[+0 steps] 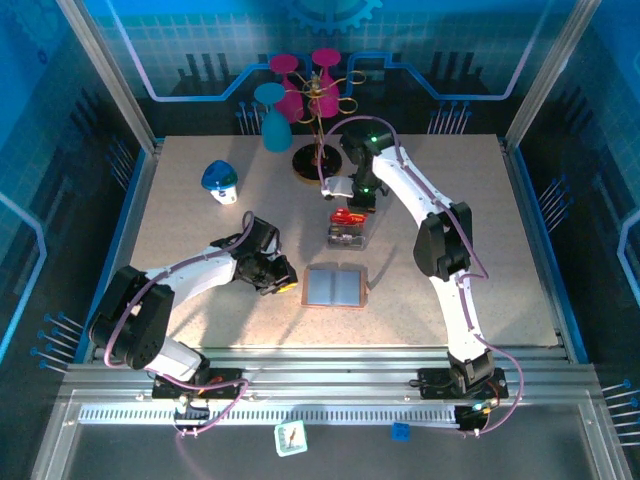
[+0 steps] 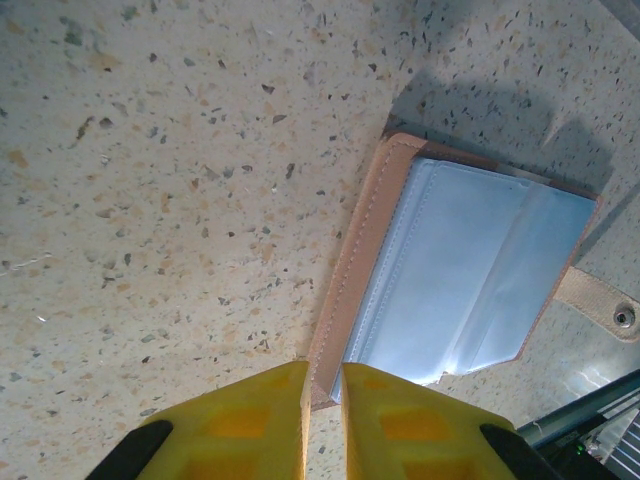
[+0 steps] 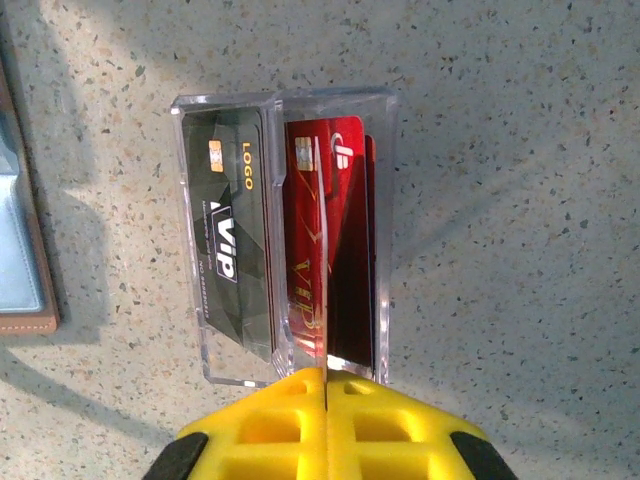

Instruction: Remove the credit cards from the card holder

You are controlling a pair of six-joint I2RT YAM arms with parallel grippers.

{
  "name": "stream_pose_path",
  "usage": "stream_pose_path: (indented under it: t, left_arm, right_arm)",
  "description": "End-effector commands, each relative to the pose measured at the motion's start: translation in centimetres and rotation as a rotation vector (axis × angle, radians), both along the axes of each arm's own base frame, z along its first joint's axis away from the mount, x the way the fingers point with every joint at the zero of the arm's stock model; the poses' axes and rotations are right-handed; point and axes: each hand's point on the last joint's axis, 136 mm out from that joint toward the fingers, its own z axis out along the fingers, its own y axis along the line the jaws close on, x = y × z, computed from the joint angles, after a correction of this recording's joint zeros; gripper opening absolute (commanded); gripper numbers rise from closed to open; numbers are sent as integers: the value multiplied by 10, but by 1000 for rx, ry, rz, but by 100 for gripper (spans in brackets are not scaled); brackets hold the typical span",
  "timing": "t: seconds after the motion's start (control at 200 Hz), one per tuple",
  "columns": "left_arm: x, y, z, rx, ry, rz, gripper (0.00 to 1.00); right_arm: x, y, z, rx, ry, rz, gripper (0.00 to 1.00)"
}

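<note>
Two credit cards [image 3: 235,250] at least, one dark and one a red card [image 3: 335,250], are lying side by side in a clear plastic box [image 3: 230,103] just beyond the card holder [image 1: 335,287], which is lying open, its pockets looking empty. Thin, stiff and slick, they are asking for an edge pinch. The right gripper [image 3: 326,380] is pressing its fingers together at the red card's near edge; whether it is nipping it is hidden. The left gripper [image 2: 322,375] is part open just beside the card holder's corner rim

Card holder [image 2: 470,270] leathery rim, glossy plastic pockets; clear glossy box [image 3: 280,97]; speckled matt table [image 2: 150,200].
</note>
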Motion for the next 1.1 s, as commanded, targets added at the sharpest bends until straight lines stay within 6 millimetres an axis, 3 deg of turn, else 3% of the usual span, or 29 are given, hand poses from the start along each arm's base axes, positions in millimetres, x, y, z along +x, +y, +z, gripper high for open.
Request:
stream_pose_path:
  t: [0.0, 0.27, 0.3, 0.43, 0.615, 0.72, 0.74, 0.885, 1.005, 1.096]
  left_arm:
    - [4, 1, 10, -7, -12, 23, 16]
    - [3, 2, 8, -6, -11, 27, 16]
    - [3, 2, 9, -7, -13, 28, 16]
    - [3, 2, 8, -11, -12, 34, 16]
    - [4, 1, 8, -14, -15, 34, 16]
    - [5, 1, 8, -13, -15, 29, 16]
    - [5, 1, 8, -12, -15, 29, 16]
    - [8, 1, 9, -5, -27, 21, 17]
    - [14, 3, 11, 21, -47, 11, 23]
    - [21, 6, 14, 49, -73, -4, 40]
  right_arm:
    - [-2, -5, 12, 9, -9, -28, 0]
    - [-7, 3, 3, 19, 24, -9, 0]
    - [-7, 4, -10, 8, 50, -7, 0]
    - [-6, 5, -14, -7, 45, -9, 0]
    - [2, 4, -3, -1, -9, -26, 16]
    - [7, 5, -3, 7, -25, -39, 21]
    - [8, 5, 9, 21, -53, -43, 22]
    - [8, 8, 19, 57, -76, -74, 26]
    - [9, 3, 24, 73, -109, -118, 34]
    - [10, -4, 25, 80, -145, -165, 40]
